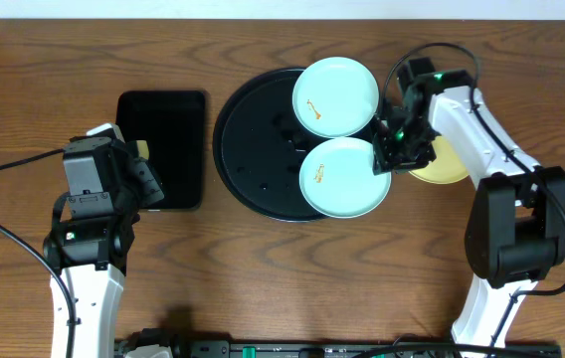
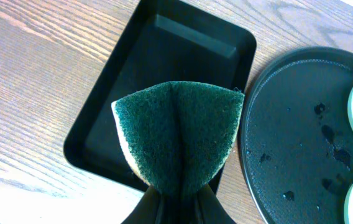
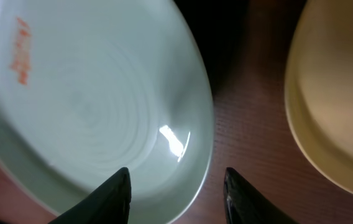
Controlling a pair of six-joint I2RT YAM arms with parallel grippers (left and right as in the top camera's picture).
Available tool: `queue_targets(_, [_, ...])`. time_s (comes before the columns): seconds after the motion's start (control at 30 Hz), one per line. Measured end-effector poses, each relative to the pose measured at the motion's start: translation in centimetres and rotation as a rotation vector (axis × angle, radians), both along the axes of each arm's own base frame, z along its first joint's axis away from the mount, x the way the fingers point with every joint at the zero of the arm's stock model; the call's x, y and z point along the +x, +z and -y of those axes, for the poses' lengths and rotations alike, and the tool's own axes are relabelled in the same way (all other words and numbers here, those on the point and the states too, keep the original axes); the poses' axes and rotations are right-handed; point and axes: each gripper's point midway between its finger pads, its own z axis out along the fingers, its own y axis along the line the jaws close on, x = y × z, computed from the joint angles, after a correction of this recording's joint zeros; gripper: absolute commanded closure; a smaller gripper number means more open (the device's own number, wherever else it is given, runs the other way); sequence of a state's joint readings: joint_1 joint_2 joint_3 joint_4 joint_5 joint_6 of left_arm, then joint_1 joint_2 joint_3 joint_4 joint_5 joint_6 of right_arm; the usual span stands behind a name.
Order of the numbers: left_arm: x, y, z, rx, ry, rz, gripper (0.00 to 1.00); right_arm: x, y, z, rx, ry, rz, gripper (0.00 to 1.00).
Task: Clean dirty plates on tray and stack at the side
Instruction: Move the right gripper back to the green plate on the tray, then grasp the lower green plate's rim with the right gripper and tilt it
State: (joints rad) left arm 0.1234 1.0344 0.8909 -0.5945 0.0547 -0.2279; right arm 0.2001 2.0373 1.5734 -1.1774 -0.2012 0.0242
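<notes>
The right end effector (image 3: pixel 176 193), fingers apart, straddles the rim of the front mint plate (image 3: pixel 89 106), which overhangs the round tray (image 1: pixel 253 129) at its right edge. The yellow plate (image 3: pixel 338 93) sits on the surface just beside. The left end effector (image 2: pixel 175 208) is clamped on a sponge (image 2: pixel 176 137).

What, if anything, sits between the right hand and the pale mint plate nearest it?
Nothing visible does. The right hand straddles the rim of the pale mint round plate, one finger on each side; the pale yellow round plate lies apart beside it.
</notes>
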Motion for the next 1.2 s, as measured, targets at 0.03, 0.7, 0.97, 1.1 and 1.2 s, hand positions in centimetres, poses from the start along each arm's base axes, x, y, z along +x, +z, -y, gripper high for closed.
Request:
queue_targets(0.03, [0.0,0.0,0.0,0.0,0.001,-0.001,0.92,-0.2,-0.2,-0.1,-0.01,0.001,-0.005,0.56])
queue_targets(0.7, [-0.1,-0.1,0.1,-0.003,-0.002,-0.008,0.92,-1.5,-2.7,-0.2,-0.07,-0.094,-0.034,0.87])
queue_targets(0.97, [-0.1,-0.1,0.1,-0.004,-0.002,-0.008,0.92,-0.7,-2.4,-0.6,-0.05,-0.132,-0.002,0.99])
queue_targets(1.1, [-0.1,-0.1,0.1,-0.004,-0.003,-0.006,0.92,-0.5,-2.3,-0.6,-0.047,-0.143,0.005,0.99])
queue_targets(1.2, [-0.1,-0.1,0.1,-0.006,-0.004,-0.005,0.92,0.4,-1.5,-1.0,-0.028,-0.15,0.035,0.99])
